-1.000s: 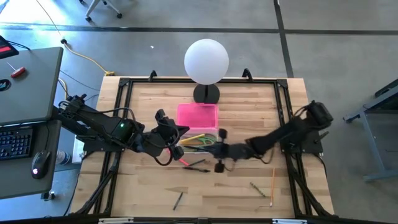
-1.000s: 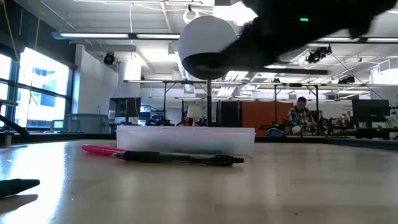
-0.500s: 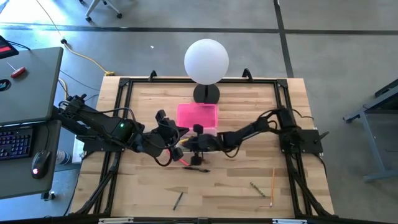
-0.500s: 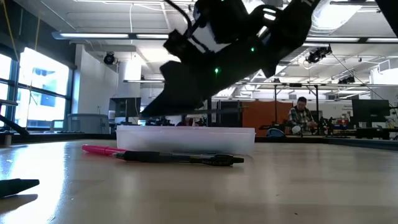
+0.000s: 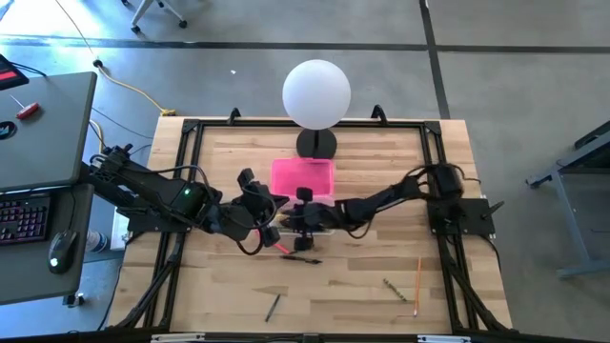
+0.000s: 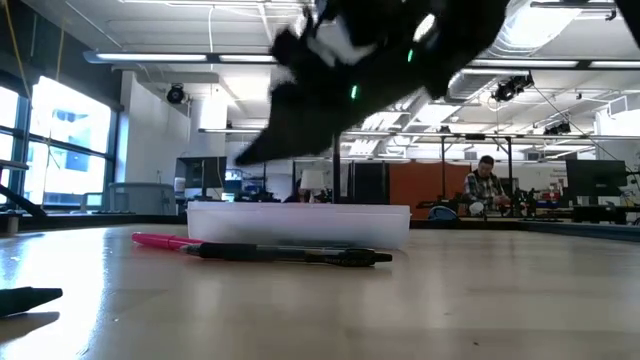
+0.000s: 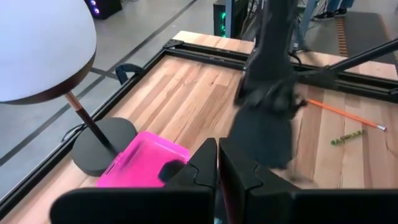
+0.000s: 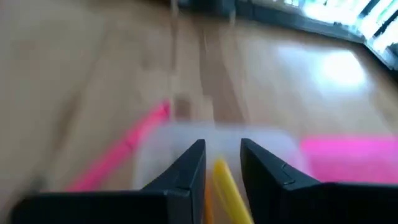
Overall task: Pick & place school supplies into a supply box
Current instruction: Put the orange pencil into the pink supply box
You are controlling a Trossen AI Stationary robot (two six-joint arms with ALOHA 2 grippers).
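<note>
The clear supply box stands mid-table, and its pink lid lies just beyond it. My right gripper hovers over the box with its fingers apart. In the right wrist view a yellow pen shows between them, over the box. My left gripper is shut at the box's left end; its wrist view shows the shut fingers and the lid. A pink pen and a black pen lie flat on the table in front of the box. My right gripper has the yellow pen between its parted fingers, which point down toward the box. I cannot tell whether they touch it or whether it lies in the box below. My left gripper shows no contact.
The white globe lamp on its black base stands behind the lid. An orange pencil, a small green piece and a dark pen lie near the table's front. A dark object lies near the low camera.
My right gripper has gone toward the table's left edge, from the right of the box to over it, and has stayed about there for the last half second. The pens in front of the box have not moved.
</note>
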